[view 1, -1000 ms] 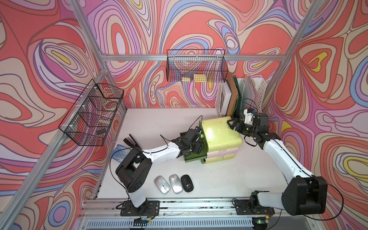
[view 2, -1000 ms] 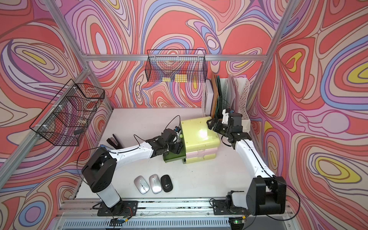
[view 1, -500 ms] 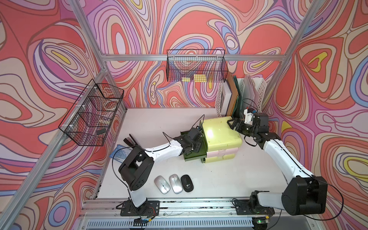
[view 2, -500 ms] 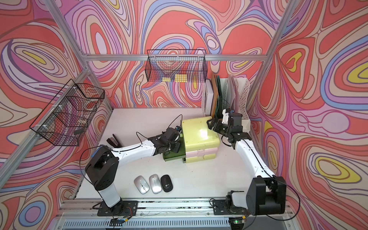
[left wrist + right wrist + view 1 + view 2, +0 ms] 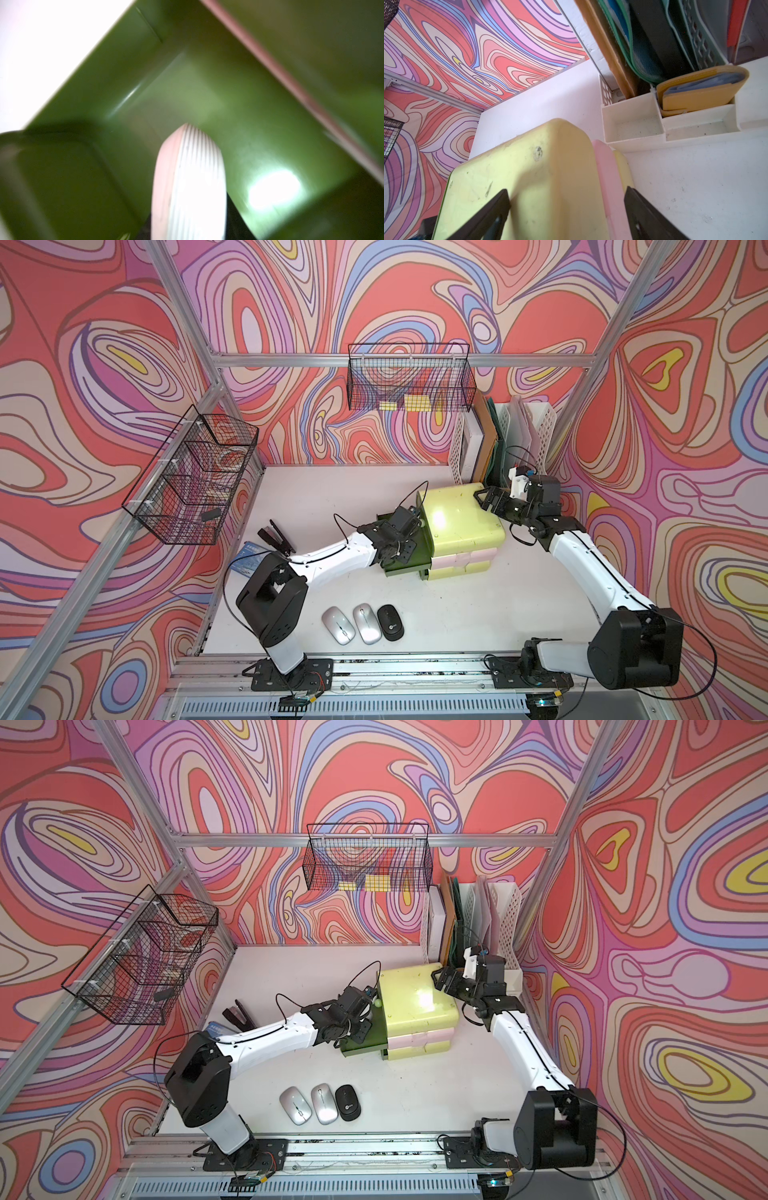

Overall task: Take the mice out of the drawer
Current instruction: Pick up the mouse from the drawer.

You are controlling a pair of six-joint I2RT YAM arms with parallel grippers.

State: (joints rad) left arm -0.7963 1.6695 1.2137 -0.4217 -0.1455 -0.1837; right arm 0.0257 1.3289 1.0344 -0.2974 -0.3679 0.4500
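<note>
Left claw (image 5: 399,541): down inside the open green drawer (image 5: 424,543), which stuck out from the left side of the yellow cabinet (image 5: 461,518). The claw had closed part way and most likely already had something.

Key relation: in the left wrist view a white oval thing (image 5: 193,176), in my judgement the white mouse, sat right at the claw, close under the camera. Its long axis ran along my line of reach, with the rounded end pointing on toward the drawer floor. It seemed to stand on edge rather than flat. A straight squeeze across its thin side looked right.

Look of it: white, blurred, faint stripes across the face, a pinkish cast down one flank. The drawer floor around it showed bare.

Left arm clearly nearer. Right claw (image 5: 490,499): fingers spread wide, astride the far right corner of the cabinet top, with the cabinet between it and the drawer.

On the table (image 5: 332,497), near of the drawer: two silver mice (image 5: 338,625) and one black mouse (image 5: 390,622), side by side in a row.
</note>
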